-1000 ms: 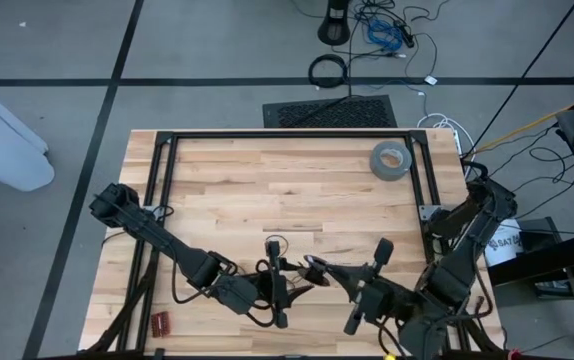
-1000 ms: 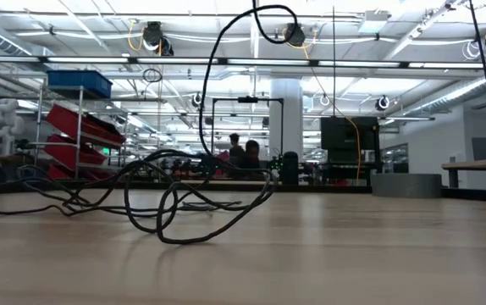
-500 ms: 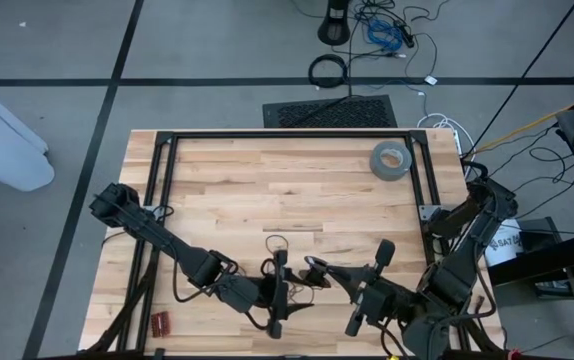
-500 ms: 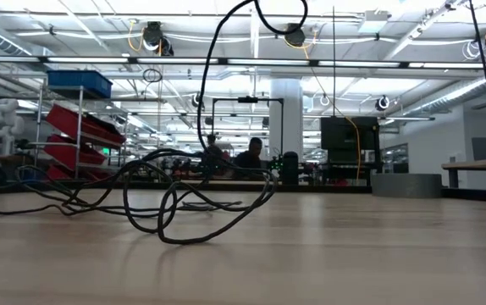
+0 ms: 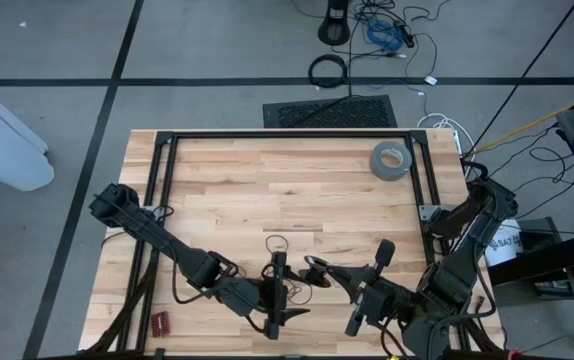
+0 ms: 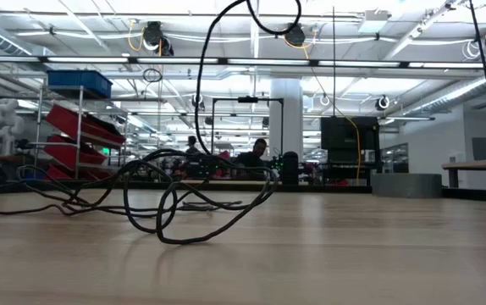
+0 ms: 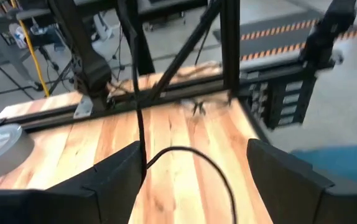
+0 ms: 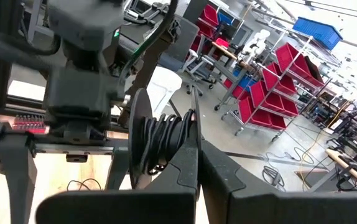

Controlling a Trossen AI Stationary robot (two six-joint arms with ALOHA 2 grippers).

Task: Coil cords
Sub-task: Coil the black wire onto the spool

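You are dealing with a cord (image 6: pixel 162 199) that is very thin, light and limp: judging by the way it sprawls in loose loops over the wooden table (image 5: pixel 297 190), it will not hold any shape you give it, it will sag between grip points, and it can snag on itself or slide through smooth fingers. Take hold of it where a single strand runs free, close to the bundle already gathered, not in the tangle of overlapping loops. Starting on the left, your left gripper (image 5: pixel 278 296) sits high near the front edge of the table with its fingers spread wide; in the left wrist view a strand of the cord curves across the wood between those fingers (image 7: pixel 113 177) and rises beside one of them, but nothing is pinched, so count that tool as empty for now. Just to its right, your right gripper (image 5: pixel 316 269) has its fingers pressed together on the rim of the black spool that the cord is wound on, and the right wrist view shows several turns of the cord (image 8: pixel 163 137) bunched side by side at the fingertips. From there one strand climbs steeply out of the low view while the slack lies on the table between the two grippers and behind the left one.
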